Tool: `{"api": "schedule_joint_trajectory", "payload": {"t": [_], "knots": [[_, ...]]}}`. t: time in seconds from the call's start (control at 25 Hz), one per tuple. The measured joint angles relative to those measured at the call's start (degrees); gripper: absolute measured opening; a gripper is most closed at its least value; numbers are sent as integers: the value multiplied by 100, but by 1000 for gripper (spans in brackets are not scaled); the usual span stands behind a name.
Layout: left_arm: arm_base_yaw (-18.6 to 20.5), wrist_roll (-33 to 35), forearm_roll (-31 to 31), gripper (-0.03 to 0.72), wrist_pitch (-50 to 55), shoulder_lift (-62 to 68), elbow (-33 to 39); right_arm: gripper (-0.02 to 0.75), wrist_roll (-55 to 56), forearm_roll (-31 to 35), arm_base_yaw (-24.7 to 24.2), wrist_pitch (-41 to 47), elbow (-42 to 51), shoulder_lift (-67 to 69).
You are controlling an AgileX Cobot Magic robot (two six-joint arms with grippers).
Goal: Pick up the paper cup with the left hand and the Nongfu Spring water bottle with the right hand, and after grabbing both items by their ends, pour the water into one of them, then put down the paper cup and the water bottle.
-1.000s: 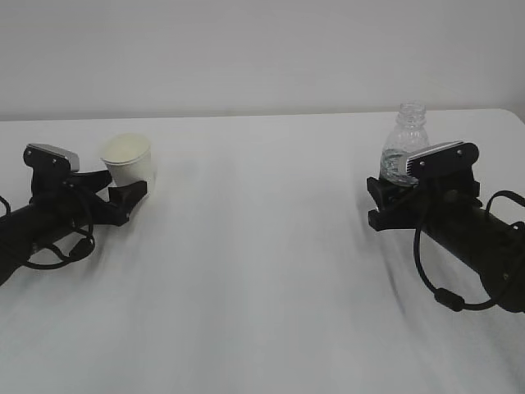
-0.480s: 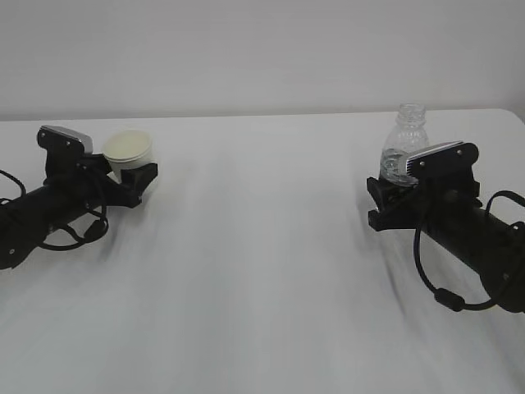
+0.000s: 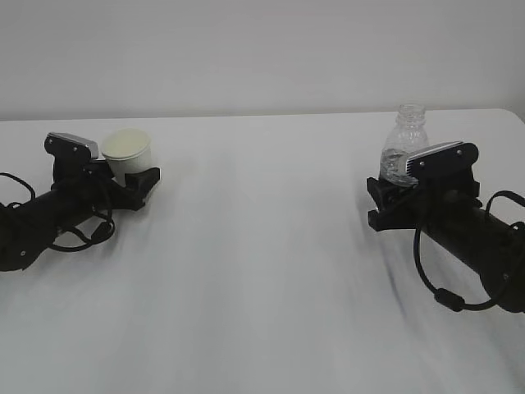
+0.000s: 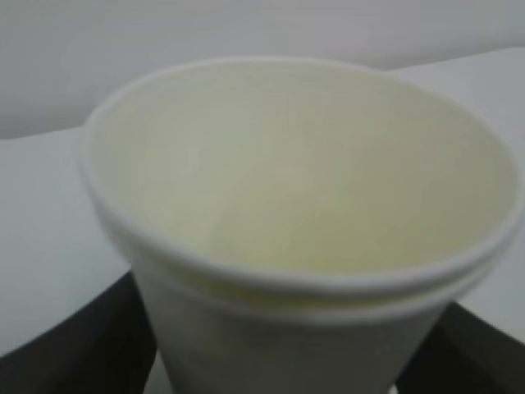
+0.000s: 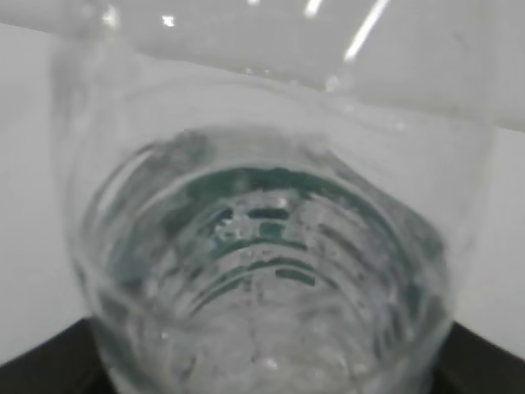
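Claw of the left hand (image 3: 135,182), far left of the tabletop (image 3: 262,271): jaws spread wide around the lower wall of the paper cup (image 3: 127,153), a dark finger showing on each side of it in the left wrist view. Cup upright, low, base at or just off the surface; cannot tell which. Cream inside looks dry and empty (image 4: 303,180).

Claw of the right hand (image 3: 392,199), far right: jaws set around the lower part of the Nongfu Spring water bottle (image 3: 403,144), gripping it at label height. Bottle upright, neck capless, shoulder and neck clear above the grey-white plate. Right wrist view looks through the clear wall onto green label print and the water (image 5: 262,328); level hard to read.

Judgement: pour looks not begun. Both things sit low and well apart, so the step in hand reads as pick-up.

Doing it well:
- Keep cup vertical; let its base seat flat before the fingers close.
- Close the left jaws evenly so neither finger drags the light cup sideways.
- Stay around the cup, low, until the jaws have closed.
- Bottle: keep the grip, no tilt; open neck spills readily.
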Motion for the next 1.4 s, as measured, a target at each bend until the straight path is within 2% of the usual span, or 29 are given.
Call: {"api": "schedule_joint_trajectory", "payload": {"t": [0.12,0.36,0.6,0.96,1.4], "knots": [[0,-3,-22,580,-110,13,0,474,0,-10,0,0,0,0],[0,-3,-35,509,-277,16,0,474,0,-10,0,0,0,0],[0,-3,2,489,-280,16,0,474,0,-10,0,9,0,0],[0,-103,490,491,-280,-49,35,474,0,-10,0,9,0,0],[-3,-263,1043,473,-290,-510,533,474,0,-10,0,9,5,0]]}}
